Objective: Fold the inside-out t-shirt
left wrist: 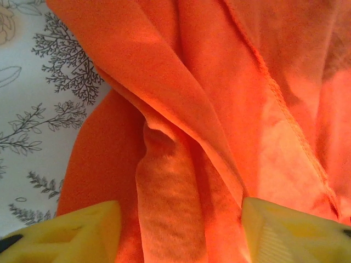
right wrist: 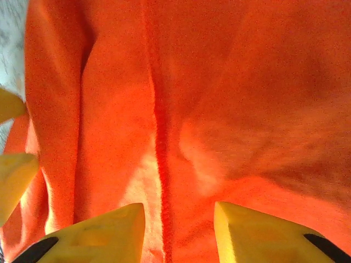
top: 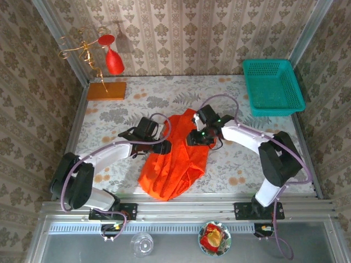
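The inside-out t-shirt (top: pixel 174 159) lies crumpled in the middle of the flowered table, bright orange-red, with its seams showing. My left gripper (top: pixel 163 147) is over the upper left part of the shirt. In the left wrist view its yellow fingers (left wrist: pixel 71 233) stand apart, and a raised fold of the t-shirt (left wrist: pixel 170 197) lies between them, untouched. My right gripper (top: pixel 196 138) is over the upper right part of the shirt. In the right wrist view its fingers (right wrist: pixel 104 235) straddle a seam of the t-shirt (right wrist: pixel 160 137), open over flat cloth.
A teal basket (top: pixel 272 86) stands at the back right. At the back left are an orange-brown board (top: pixel 106 90) and a red wine glass (top: pixel 114 61) hanging on a wire stand. A plate (top: pixel 214 236) and a clear glass (top: pixel 142 244) sit below the table's front rail.
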`<action>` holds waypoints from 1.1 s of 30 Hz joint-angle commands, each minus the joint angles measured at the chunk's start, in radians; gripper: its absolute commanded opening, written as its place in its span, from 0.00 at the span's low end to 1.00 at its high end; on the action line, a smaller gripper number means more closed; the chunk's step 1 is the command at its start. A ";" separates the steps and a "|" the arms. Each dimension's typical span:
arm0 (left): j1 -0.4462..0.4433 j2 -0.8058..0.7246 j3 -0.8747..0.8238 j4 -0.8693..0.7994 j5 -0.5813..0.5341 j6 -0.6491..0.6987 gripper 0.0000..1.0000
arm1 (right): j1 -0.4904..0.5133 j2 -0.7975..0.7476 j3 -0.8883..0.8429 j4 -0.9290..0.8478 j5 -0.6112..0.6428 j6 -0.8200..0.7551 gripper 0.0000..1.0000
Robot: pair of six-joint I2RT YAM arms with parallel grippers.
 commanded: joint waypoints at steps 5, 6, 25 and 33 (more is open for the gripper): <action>-0.002 0.068 0.055 0.093 0.001 -0.045 0.27 | 0.049 0.094 0.018 0.030 -0.013 0.033 0.33; -0.001 0.068 0.067 0.089 -0.004 -0.038 0.23 | 0.053 0.104 0.024 0.030 -0.017 0.033 0.31; 0.158 -0.035 0.730 -0.220 0.081 0.217 0.00 | -0.032 -0.078 0.345 0.006 0.174 -0.023 0.00; 0.158 -0.140 0.750 -0.220 0.149 0.237 0.00 | -0.120 -0.244 0.385 -0.001 0.259 -0.041 0.00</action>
